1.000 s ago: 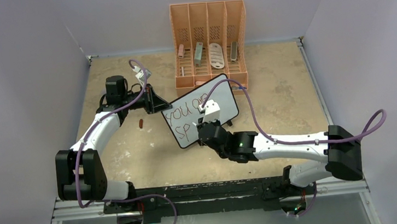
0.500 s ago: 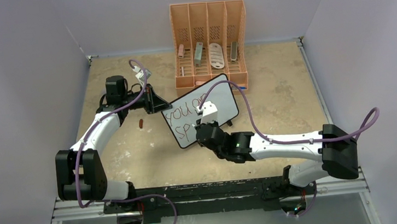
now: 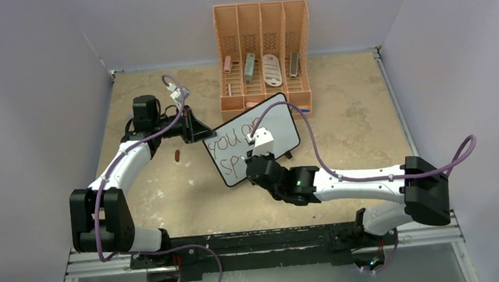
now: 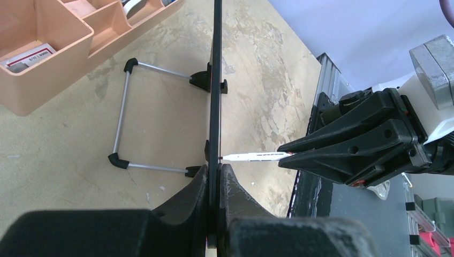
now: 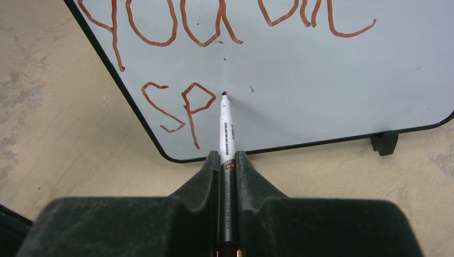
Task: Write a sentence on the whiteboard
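The right jaws are clenched on a marker [image 5: 225,128], gripping the barrel well back so the tip reaches clear of them. The tip meets the whiteboard [image 5: 321,80] just right of the "p". The left jaws are clamped tight on the board's left edge, seemingly to brace it against the push of the pen, since behind it there is only a thin wire stand [image 4: 122,115]. The board stands tilted in the middle of the tabletop [image 3: 355,117], just in front of the orange organizer [image 3: 262,50]. The sentence [image 3: 231,137] reads "you are" on the top line and "sp" beneath. I judge the last word barely begun, with its next letter due where the tip now sits.
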You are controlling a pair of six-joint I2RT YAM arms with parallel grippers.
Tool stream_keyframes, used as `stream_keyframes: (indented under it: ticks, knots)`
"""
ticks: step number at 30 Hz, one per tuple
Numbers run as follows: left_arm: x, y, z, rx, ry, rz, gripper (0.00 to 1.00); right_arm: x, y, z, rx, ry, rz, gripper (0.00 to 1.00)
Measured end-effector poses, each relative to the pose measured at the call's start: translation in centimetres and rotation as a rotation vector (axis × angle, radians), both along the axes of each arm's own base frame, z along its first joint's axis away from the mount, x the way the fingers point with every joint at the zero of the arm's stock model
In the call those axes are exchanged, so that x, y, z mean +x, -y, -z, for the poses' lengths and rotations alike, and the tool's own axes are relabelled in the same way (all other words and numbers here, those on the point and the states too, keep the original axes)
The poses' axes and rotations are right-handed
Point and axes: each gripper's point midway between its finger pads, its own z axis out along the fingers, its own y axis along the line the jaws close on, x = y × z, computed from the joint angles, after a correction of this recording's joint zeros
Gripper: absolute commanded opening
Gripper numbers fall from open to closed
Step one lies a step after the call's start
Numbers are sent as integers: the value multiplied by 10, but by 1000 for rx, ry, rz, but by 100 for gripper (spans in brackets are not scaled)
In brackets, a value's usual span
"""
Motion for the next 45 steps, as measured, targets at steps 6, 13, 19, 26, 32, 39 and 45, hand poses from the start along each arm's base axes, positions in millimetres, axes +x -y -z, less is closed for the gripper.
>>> stream_keyframes:
  ticks: [6, 13, 19, 26, 32, 39, 45]
  knots:
    - [0, 0, 0, 0, 0, 0, 0, 1, 2, 0, -1, -1, 12, 0]
    - [0, 0, 0, 0, 0, -1, 0, 3, 4, 0, 6, -4, 27, 0]
    - [0, 0, 0, 0, 0, -1, 0, 5, 10, 2, -8, 0, 53, 0]
    - [0, 0, 0, 0, 0, -1, 0, 8, 14, -1, -6, 11, 78, 0]
    - [0, 0, 0, 0, -1, -1, 0, 10, 15, -3, -5, 17, 82, 0]
    - [0, 0, 0, 0, -1, -1, 0, 11, 13, -6, -2, 30, 74, 0]
    - [0, 0, 0, 1, -1, -1, 0, 12, 11, -8, -5, 43, 65, 0]
